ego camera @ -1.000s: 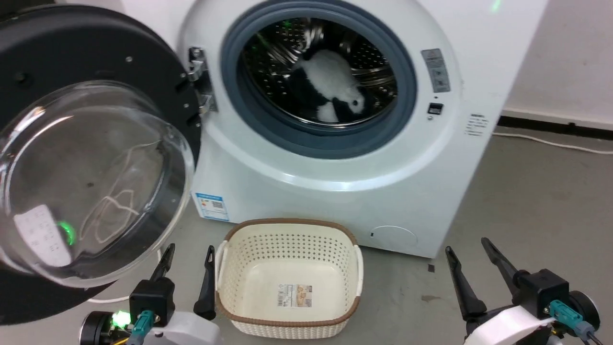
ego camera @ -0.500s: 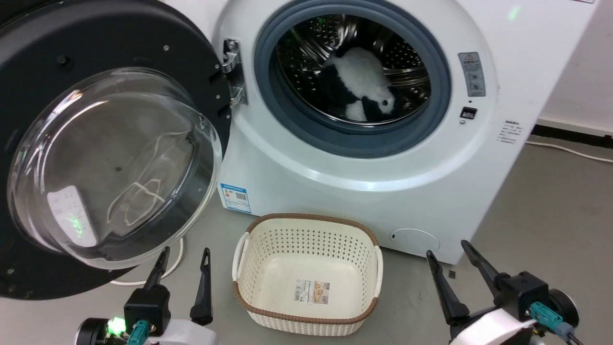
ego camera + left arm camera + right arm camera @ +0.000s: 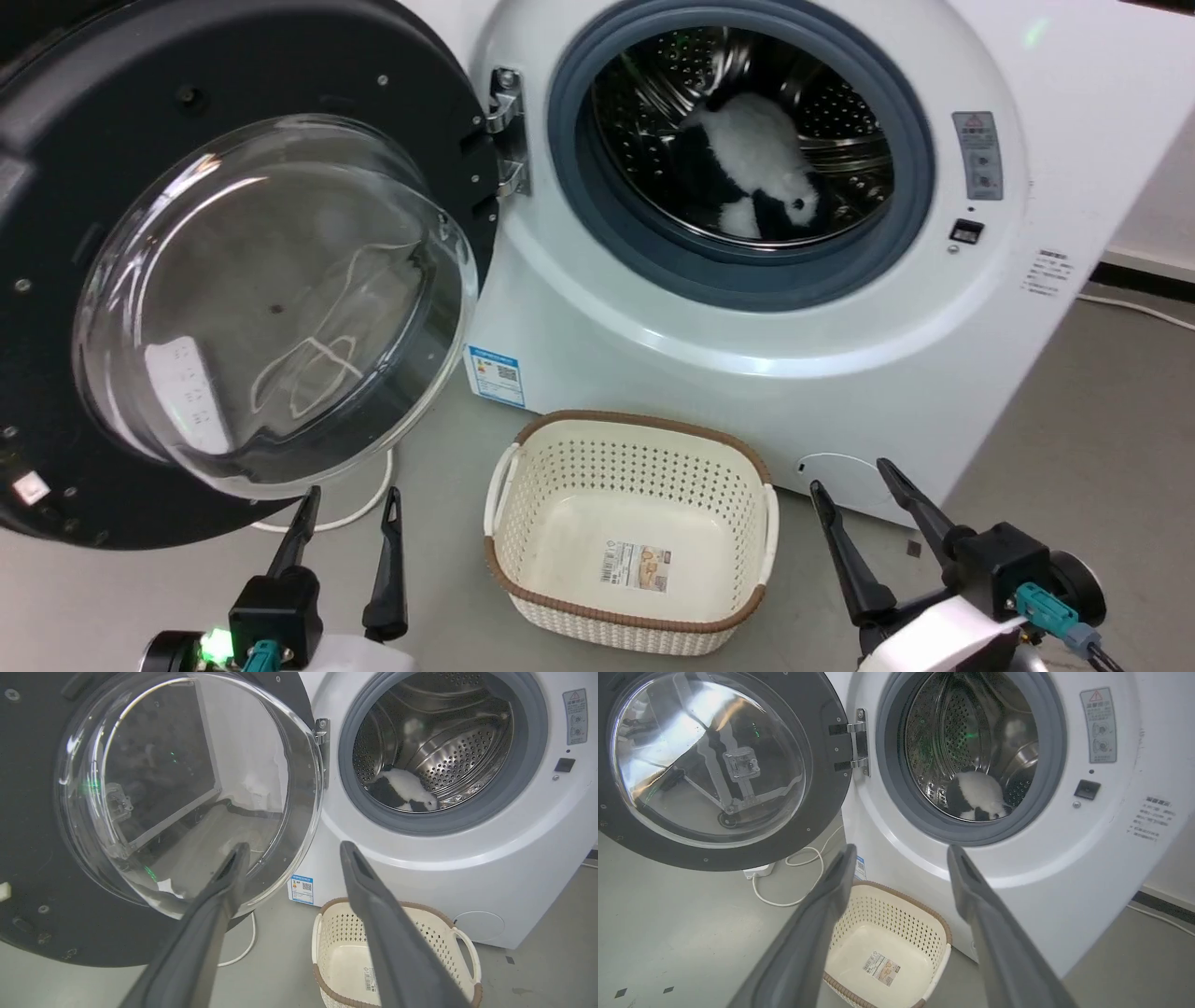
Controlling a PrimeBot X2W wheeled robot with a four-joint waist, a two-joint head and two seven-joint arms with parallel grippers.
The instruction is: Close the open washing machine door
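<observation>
The washing machine door (image 3: 271, 299), with its black rim and bulging glass bowl, stands swung wide open at the left, hanging on its metal hinge (image 3: 507, 140). The white washing machine (image 3: 709, 373) shows its steel drum and grey gasket (image 3: 653, 261). My left gripper (image 3: 351, 492) is open low down, just below the door's lower edge and apart from it. In the left wrist view the left gripper (image 3: 294, 844) points at the door's (image 3: 187, 788) hinge side. My right gripper (image 3: 849, 474) is open near the machine's low round flap (image 3: 840, 471). The right wrist view has the right gripper (image 3: 901, 846) facing the machine (image 3: 1017, 868).
A cream perforated basket (image 3: 644, 425) with a brown rim sits on the grey floor before the machine, between my grippers. A black-and-white plush toy (image 3: 756, 159) lies in the drum. A white cable (image 3: 364, 509) loops on the floor under the door.
The whole head picture has shifted right as the camera moved. The door stays wide open relative to the machine. Both grippers remain open and sit about as high in the picture as before.
</observation>
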